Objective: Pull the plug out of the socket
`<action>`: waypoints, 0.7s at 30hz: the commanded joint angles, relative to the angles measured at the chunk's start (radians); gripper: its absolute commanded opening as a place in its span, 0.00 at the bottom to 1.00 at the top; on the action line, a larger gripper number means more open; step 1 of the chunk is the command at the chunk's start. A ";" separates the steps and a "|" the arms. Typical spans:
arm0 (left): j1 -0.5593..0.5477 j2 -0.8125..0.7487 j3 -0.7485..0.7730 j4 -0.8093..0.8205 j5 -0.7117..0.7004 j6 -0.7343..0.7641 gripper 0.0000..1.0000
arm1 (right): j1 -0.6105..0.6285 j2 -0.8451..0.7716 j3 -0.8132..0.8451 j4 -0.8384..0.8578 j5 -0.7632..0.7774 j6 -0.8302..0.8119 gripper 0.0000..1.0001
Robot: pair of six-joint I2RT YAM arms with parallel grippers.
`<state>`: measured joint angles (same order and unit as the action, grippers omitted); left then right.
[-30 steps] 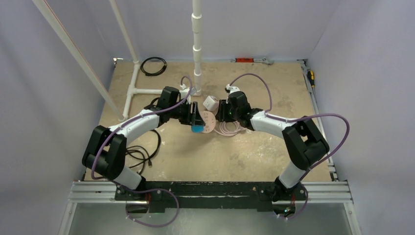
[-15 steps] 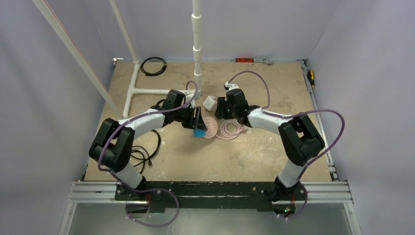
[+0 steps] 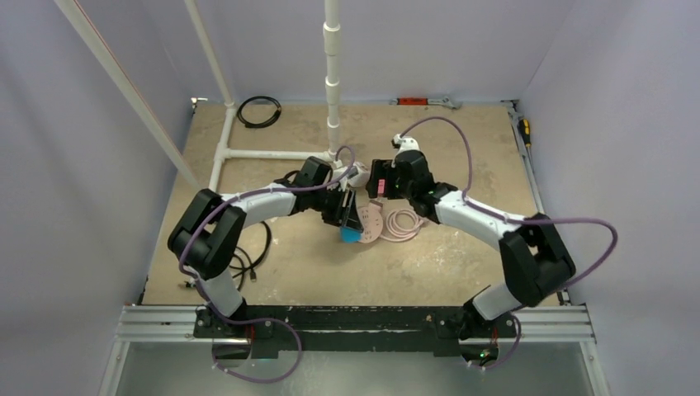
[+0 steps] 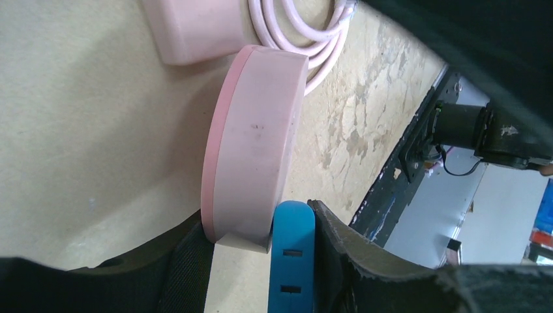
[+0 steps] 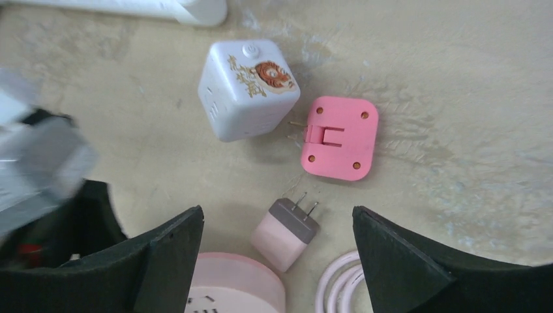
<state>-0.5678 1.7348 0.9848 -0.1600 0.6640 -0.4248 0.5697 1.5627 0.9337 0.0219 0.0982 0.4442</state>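
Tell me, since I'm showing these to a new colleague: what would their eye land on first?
First, the pale-pink socket, held tilted in the left fingers at the middle of the table. Next, the small pink plug lying loose, prongs bare, between the wide-open right fingers, with a white cube and a flat pink adapter just beyond it.

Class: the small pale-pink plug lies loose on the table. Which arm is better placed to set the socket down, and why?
Left. The left gripper is clamped on the socket; the right gripper stands open over the plug, holding nothing.
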 commanded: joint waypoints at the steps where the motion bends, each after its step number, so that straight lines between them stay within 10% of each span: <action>1: -0.039 0.047 0.023 -0.044 -0.031 0.037 0.02 | -0.003 -0.169 -0.081 -0.004 0.042 0.004 0.87; 21: -0.044 -0.063 0.035 -0.094 -0.275 0.079 0.82 | 0.085 -0.591 -0.327 -0.020 -0.117 0.060 0.94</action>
<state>-0.6109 1.7622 1.0092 -0.2462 0.4900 -0.3817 0.5945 1.0428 0.5995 -0.0093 -0.0109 0.5003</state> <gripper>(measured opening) 0.804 0.923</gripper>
